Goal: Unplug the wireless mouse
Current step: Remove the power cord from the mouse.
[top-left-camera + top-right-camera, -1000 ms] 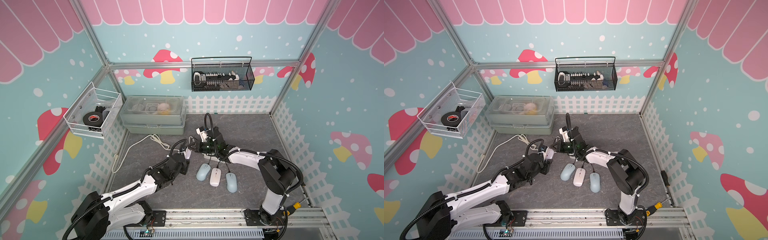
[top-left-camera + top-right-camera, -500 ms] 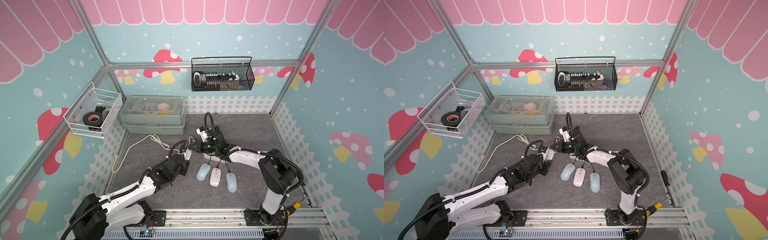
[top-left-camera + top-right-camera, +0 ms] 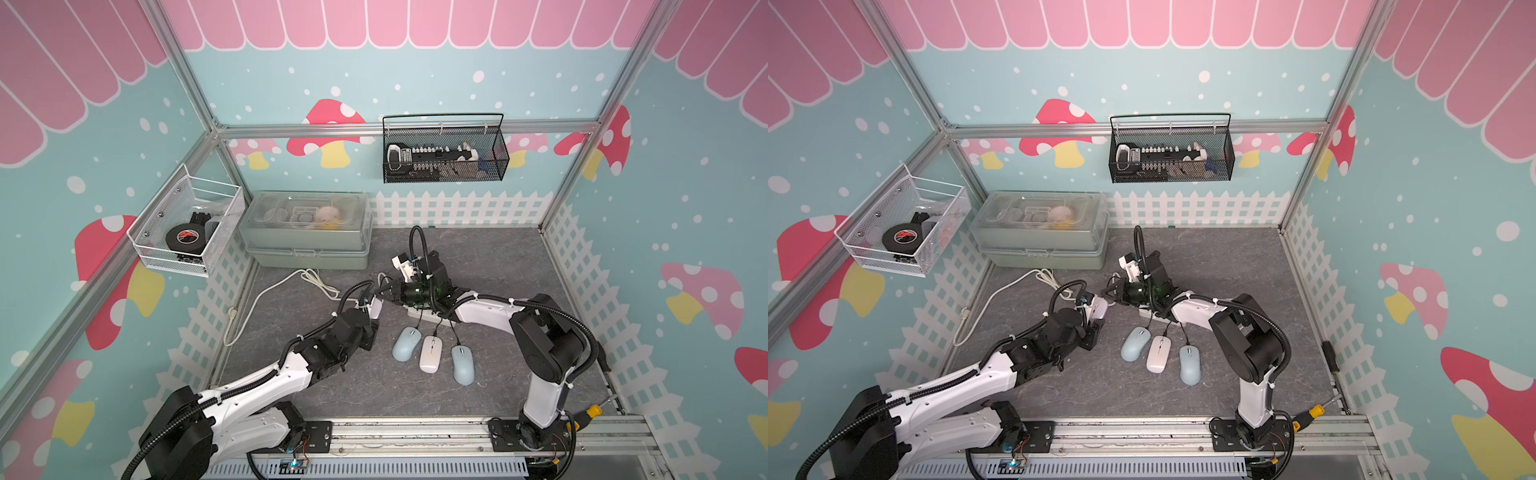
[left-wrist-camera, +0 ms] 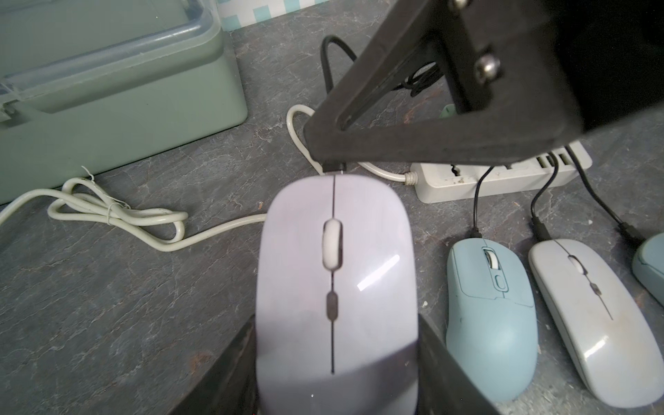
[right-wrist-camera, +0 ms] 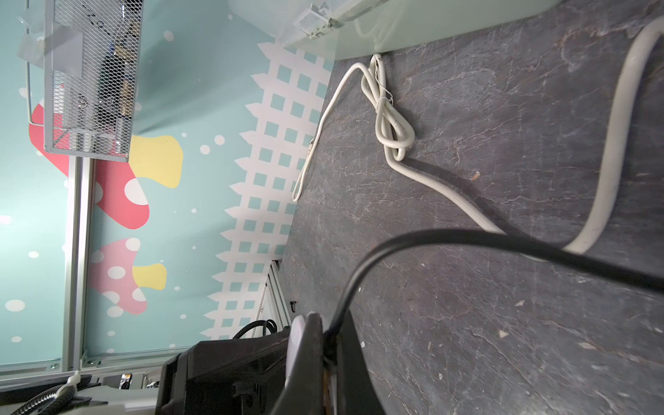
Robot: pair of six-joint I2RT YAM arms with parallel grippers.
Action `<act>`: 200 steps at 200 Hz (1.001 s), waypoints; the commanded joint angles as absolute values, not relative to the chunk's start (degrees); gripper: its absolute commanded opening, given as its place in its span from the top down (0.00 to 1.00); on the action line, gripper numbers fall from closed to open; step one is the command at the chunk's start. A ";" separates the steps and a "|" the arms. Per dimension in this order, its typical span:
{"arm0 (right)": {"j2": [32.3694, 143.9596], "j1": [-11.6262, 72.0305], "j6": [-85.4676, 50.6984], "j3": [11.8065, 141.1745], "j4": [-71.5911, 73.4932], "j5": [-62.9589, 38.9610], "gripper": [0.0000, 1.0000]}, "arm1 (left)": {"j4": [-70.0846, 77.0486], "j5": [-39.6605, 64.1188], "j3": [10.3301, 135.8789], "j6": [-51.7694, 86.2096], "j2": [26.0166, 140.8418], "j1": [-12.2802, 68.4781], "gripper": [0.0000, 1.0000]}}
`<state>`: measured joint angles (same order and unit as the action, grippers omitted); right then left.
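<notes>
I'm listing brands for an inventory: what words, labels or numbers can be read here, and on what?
No legible text anywhere.
Black tape roll: red mark, too small to read.
Black mesh basket: pale markings on its contents, blurred.
Held mouse: no print visible.

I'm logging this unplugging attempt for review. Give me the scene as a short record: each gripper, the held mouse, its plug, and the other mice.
left gripper: clamps the pale mouse by its sides
right gripper: shut on the plug at that mouse's front
plug: looks seated, not yet pulled out
other mice: three on the table, each cabled to the power strip
</notes>
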<state>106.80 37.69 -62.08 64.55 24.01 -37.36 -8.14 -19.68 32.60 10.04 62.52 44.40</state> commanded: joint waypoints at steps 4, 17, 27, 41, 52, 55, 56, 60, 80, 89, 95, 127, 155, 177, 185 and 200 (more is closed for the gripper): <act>108.37 34.55 -62.97 68.02 27.07 -36.18 1.00 | -10.28 -18.63 32.26 10.13 62.32 45.79 0.69; 109.25 33.83 -63.02 69.09 26.25 -39.01 1.00 | -10.28 -16.96 32.22 10.26 62.47 46.09 0.69; 110.37 33.50 -62.94 69.70 25.75 -40.72 1.00 | -10.24 -16.95 32.21 10.37 62.64 46.22 0.69; 111.07 33.29 -62.43 70.96 24.32 -42.78 1.00 | -10.38 -17.17 32.09 10.59 62.91 46.45 0.69; 111.61 33.29 -62.08 71.77 23.43 -44.12 1.00 | -10.35 -17.53 32.08 10.81 63.17 46.41 0.69; 111.66 33.29 -62.01 71.87 23.29 -44.41 1.00 | -10.32 -17.56 32.14 10.81 63.26 46.41 0.69; 111.69 33.30 -61.99 71.88 23.24 -44.44 1.00 | -10.35 -17.57 32.15 10.81 63.27 46.41 0.69; 111.73 33.29 -61.84 71.96 22.98 -44.66 1.00 | -10.37 -17.63 32.29 10.81 63.36 46.41 0.69; 111.45 33.28 -60.25 71.82 20.62 -44.43 1.00 | -10.66 -17.57 32.52 10.83 63.76 46.41 0.69; 110.90 33.27 -59.39 71.69 19.36 -44.04 1.00 | -10.64 -17.88 32.54 10.98 63.81 46.41 0.69; 110.57 33.31 -59.09 71.28 19.04 -43.62 1.00 | -10.63 -17.88 32.52 11.07 63.81 46.42 0.69; 107.95 33.37 -57.35 69.19 17.83 -40.45 1.00 | -10.12 -17.57 32.37 12.25 64.11 46.45 0.69; 105.55 33.38 -56.40 67.74 17.36 -36.53 1.00 | -10.15 -17.64 32.66 13.55 65.02 46.50 0.70; 104.05 33.68 -58.04 64.76 21.33 -32.38 1.00 | -9.47 -17.98 33.29 15.29 66.32 46.49 0.71; 103.92 33.85 -58.95 63.79 23.69 -31.56 1.00 | -8.79 -18.01 33.42 16.00 66.85 46.49 0.71; 104.14 34.15 -59.50 63.46 25.03 -30.37 1.00 | -7.98 -18.00 33.73 16.67 67.86 46.71 0.71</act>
<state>105.47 35.33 -58.61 64.42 18.11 -39.92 -5.28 -18.72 33.15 13.74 66.35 46.00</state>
